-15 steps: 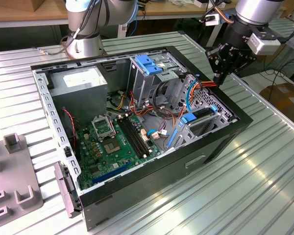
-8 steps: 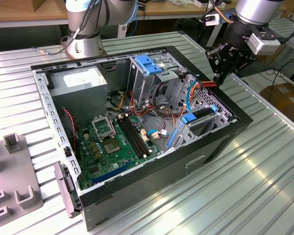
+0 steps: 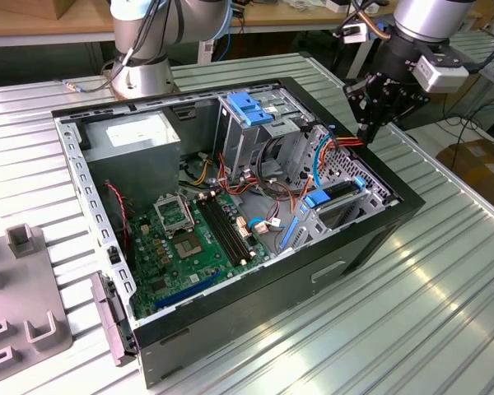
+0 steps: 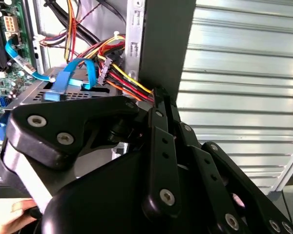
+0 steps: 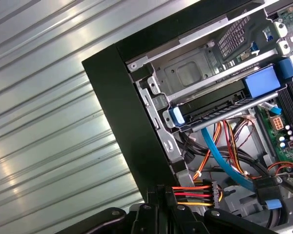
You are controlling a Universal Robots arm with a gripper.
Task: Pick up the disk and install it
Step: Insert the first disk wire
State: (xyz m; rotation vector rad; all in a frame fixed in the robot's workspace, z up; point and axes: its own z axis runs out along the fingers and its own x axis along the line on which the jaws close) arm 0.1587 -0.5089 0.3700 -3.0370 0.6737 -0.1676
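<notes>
Ribbed table (image 3: 445, 288), open computer case (image 3: 255, 321): gripper (image 3: 367, 132) hangs closed on cable wires, near the disk (image 5: 212, 103); squaring to its rails looks key.

Exterior view: my arm's silver-grey base column (image 3: 140, 49) stands upright toward the exterior view's left, while my wrist (image 3: 424, 20) comes in at the top toward the exterior view's right, turned so that the tool end faces downward. My black gripper (image 3: 369, 125) hangs below the wrist, leaning slightly toward the exterior view's left, its linkage bars narrowing to a single point. In both wrist views the gripper (image 4: 157, 95) (image 5: 165, 191) is seen along its own length: my bolted black fingers (image 4: 162, 146) converge, and their tips meet, pressed closed on the cable wires
</notes>
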